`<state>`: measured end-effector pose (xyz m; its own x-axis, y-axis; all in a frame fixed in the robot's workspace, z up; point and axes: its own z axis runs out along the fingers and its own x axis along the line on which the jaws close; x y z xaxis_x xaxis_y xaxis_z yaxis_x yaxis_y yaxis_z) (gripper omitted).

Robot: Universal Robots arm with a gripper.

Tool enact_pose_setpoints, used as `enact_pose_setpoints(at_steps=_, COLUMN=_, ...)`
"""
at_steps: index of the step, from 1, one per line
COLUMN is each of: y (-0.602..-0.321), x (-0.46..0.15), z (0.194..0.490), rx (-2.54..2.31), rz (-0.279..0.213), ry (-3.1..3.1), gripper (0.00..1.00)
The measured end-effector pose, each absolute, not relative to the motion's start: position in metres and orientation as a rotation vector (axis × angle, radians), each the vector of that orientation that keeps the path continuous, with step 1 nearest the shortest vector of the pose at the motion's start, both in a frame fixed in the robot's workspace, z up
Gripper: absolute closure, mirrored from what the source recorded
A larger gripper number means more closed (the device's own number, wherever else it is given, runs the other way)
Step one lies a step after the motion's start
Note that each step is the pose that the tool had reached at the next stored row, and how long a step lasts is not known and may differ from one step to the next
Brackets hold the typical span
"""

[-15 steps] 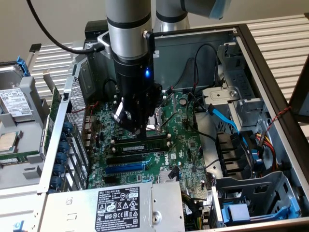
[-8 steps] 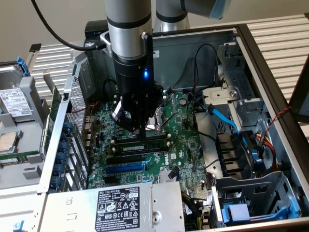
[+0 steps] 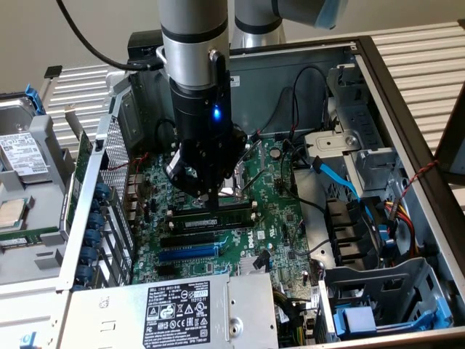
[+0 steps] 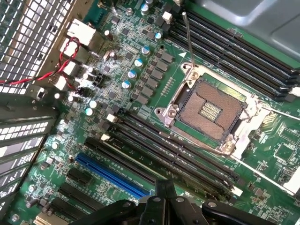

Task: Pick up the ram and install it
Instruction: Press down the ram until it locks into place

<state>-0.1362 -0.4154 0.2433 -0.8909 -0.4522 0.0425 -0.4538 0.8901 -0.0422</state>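
Just beneath the closed pincer [image 3: 208, 195], the ram [image 3: 209, 216]

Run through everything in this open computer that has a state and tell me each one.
gripper: shut, tip right over the ram
ram: on edge along a black slot; latching unclear
CPU socket: empty, contacts exposed
blue slot: empty
case: side open

Repair bench: opened computer case [image 3: 407, 109] (loose hard drive [image 3: 25, 156] alongside).

Open computer case [image 3: 407, 94] on slatted table [image 3: 414, 43]
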Motion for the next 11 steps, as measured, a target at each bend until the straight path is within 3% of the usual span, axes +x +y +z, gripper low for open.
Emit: enact_pose_setpoints(at_steps=11, y=-0.4154, x=-0.1362, z=0.2429, rx=0.489, rz=0.075, ry=-3.067, gripper=0.89)
